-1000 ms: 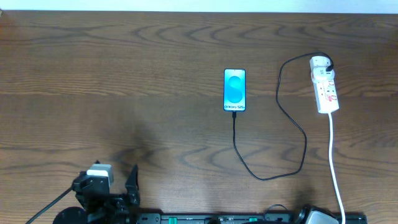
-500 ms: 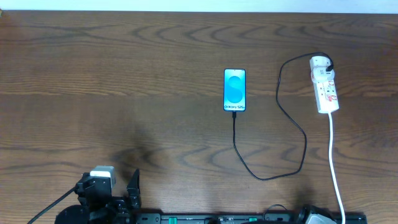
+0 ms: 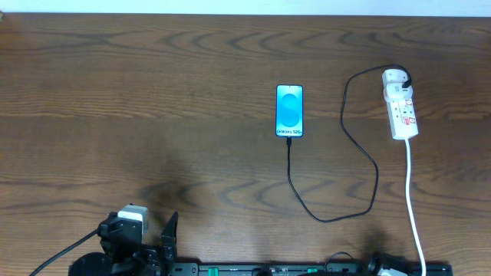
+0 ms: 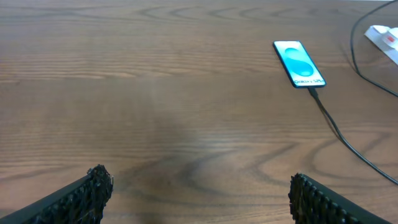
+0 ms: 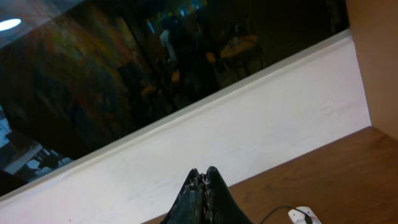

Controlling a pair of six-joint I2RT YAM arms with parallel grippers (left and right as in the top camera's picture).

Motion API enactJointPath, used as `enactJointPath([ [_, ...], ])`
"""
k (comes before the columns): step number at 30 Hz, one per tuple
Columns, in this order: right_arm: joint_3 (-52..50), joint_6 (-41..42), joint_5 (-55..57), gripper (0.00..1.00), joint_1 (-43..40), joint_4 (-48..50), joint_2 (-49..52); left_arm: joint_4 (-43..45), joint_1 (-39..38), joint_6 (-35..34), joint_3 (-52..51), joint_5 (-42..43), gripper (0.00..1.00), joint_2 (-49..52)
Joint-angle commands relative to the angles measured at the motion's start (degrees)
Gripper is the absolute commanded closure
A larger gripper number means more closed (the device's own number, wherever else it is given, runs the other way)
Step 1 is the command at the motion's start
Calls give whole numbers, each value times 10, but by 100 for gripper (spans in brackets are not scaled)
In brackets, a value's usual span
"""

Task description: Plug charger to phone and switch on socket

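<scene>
My left fingers (image 4: 87,196) stand wide and empty at the bottom of the left wrist view. My right fingers (image 5: 202,193) are pressed together on nothing and point away from the surface (image 3: 153,92). I judge both are parked clear because the work looks finished. The phone (image 3: 289,111) lies lit at centre frame, and the charger (image 3: 290,161) meets its lower edge, then loops right and up to the socket (image 3: 402,111) at upper right. I cannot tell the switch position. Against the earlier overhead frame, my left arm sits lower at the bottom edge and my right arm has nearly left the lower right corner. The phone, charger and socket have not shifted.
</scene>
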Motion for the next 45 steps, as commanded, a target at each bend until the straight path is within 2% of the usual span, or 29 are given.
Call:
enactJointPath([
  [1,-26,-8,-1,98,6,13,-16,-1,18,8,0,-3,7,-4],
  [13,-31,-8,-1,98,45,19,-46,1,26,8,0,-4,7,-4],
  [25,-31,-8,-1,97,52,22,-61,193,26,8,-13,-18,7,-3],
  [45,-31,-8,-1,96,69,26,-74,512,26,5,-288,-34,7,-3],
])
